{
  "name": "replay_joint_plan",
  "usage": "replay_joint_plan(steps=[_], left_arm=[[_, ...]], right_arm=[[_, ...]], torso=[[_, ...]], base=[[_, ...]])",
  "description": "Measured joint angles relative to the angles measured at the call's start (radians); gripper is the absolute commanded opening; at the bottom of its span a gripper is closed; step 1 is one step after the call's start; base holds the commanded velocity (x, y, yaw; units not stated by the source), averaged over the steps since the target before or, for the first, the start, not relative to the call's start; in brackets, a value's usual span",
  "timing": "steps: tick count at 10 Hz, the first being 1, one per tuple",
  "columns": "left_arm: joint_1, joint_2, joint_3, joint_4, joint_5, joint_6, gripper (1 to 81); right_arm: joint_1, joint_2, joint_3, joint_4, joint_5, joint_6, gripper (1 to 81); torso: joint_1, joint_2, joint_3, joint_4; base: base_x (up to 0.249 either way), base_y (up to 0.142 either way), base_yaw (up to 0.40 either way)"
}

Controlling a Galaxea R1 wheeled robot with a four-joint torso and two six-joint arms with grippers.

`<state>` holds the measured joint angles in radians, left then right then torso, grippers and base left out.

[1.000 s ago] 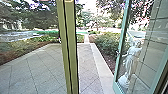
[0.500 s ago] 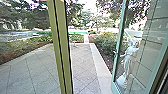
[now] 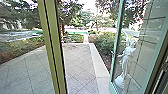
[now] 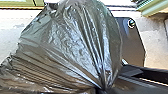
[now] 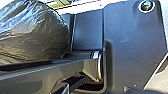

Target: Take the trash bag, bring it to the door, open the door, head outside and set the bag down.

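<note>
Pinching, with the left gripper [image 4: 101,88], the tightly gathered neck of a big, shiny, black plastic trash bag [image 4: 75,42]. Fanning out from that grip in long, sharp creases, then swelling into a full, rounded belly on the far side of it. Seen from the right wrist too, bulging just beside the robot's own dark jointed bar. Cannot tell the right gripper's state, whether spread or pressed together. Beyond the left gripper and past the bag, a pale, flat surface [image 4: 10,30], edged farther off by green trim [image 4: 22,3].

Out ahead of the grippers, in the head view, an upright olive-green doorway post [image 3: 51,47] with a dark seam down its length, leaning slightly in the view. To the right of it, standing open, a clear glass door with a teal-green frame [image 3: 115,50], fitted with a small metallic handle [image 3: 112,53]. Visible through its pane, a white statue of a draped figure [image 3: 125,60], upright near a beige wall of large blocks [image 3: 151,32].

Between post and door, ahead of the grippers, grey paving in a diagonal pattern [image 3: 80,67], bordered on the right by a smooth, pale stone strip [image 3: 96,62]. Just beside that strip, low, leafy green shrubs [image 3: 103,42]. Well beyond, leafy trees [image 3: 70,15] above a narrow, light path [image 3: 86,38].
</note>
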<state>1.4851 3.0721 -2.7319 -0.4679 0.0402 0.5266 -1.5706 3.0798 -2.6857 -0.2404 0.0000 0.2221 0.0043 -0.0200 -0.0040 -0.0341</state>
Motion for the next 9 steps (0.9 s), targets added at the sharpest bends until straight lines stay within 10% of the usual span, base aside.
replay_joint_plan(steps=[9], left_arm=[[0.0,0.0,0.0,0.0,-0.003,0.0,1.0]], right_arm=[[0.0,0.0,0.0,0.0,0.0,0.0,81.1]], torso=[[0.0,0.0,0.0,0.0]], base=[[0.0,-0.103,0.0]])
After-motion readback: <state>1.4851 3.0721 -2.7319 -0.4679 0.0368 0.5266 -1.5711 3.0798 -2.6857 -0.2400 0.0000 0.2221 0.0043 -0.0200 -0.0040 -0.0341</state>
